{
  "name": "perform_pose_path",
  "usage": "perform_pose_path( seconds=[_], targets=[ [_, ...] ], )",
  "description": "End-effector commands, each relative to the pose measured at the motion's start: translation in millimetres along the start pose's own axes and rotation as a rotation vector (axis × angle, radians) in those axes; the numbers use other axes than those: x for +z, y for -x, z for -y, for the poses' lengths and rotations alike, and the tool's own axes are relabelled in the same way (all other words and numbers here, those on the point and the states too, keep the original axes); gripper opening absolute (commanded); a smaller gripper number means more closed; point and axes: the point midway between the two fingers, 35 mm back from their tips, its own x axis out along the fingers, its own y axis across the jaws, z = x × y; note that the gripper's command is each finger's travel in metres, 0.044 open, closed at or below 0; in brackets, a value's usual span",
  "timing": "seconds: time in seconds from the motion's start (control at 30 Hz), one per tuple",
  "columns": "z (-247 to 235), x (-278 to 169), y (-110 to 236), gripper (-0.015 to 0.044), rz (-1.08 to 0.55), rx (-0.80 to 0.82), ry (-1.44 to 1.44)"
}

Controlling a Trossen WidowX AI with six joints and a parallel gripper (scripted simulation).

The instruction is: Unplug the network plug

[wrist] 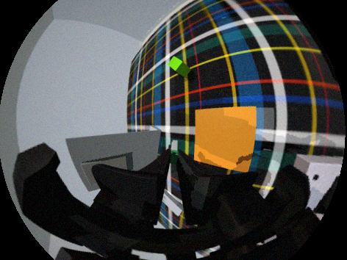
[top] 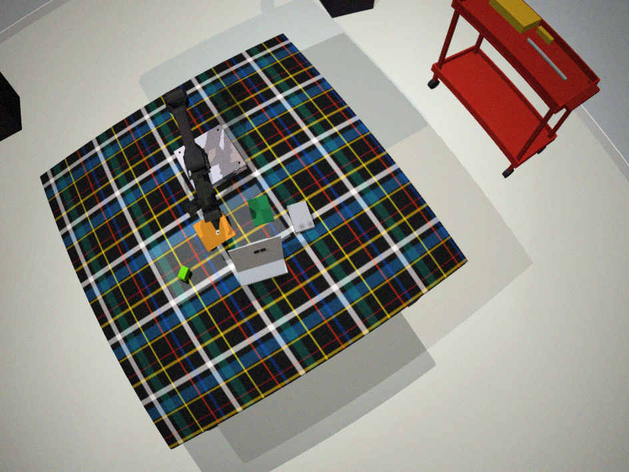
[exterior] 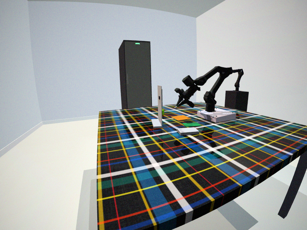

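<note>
On your table (top: 355,284): one arm (top: 195,157), one upright panel (top: 255,254), one orange square (top: 208,239), one green square (top: 261,211), one grey slab (top: 301,215), one green cube (top: 184,273). Beyond it: one red cart (top: 569,104), one cabinet (exterior: 135,74).

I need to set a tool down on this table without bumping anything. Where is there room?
The wide plaid stretch beyond the upright panel has room. It is crowded between panel, orange square, green square, grey pad and gripper.
</note>
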Motion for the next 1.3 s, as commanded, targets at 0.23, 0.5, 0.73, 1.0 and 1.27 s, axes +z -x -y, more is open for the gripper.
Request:
perform_pose_path(
  seconds=[0.23, 0.5, 0.73, 1.0, 1.27],
  targets=[
    [28.9, 15.5, 12.6, 0.0000, 0.016, -0.173, -0.067],
    [34.4, 15.6, 5.4, 0.0000, 0.016, -0.176, -0.068],
    [41.3, 15.4, -3.4, 0.0000, 0.016, -0.176, -0.068],
    [49.7, 15.1, -12.4, 0.0000, 0.016, -0.176, -0.068],
    [58.8, 14.7, -20.5, 0.0000, 0.016, -0.177, -0.068]
  ],
)
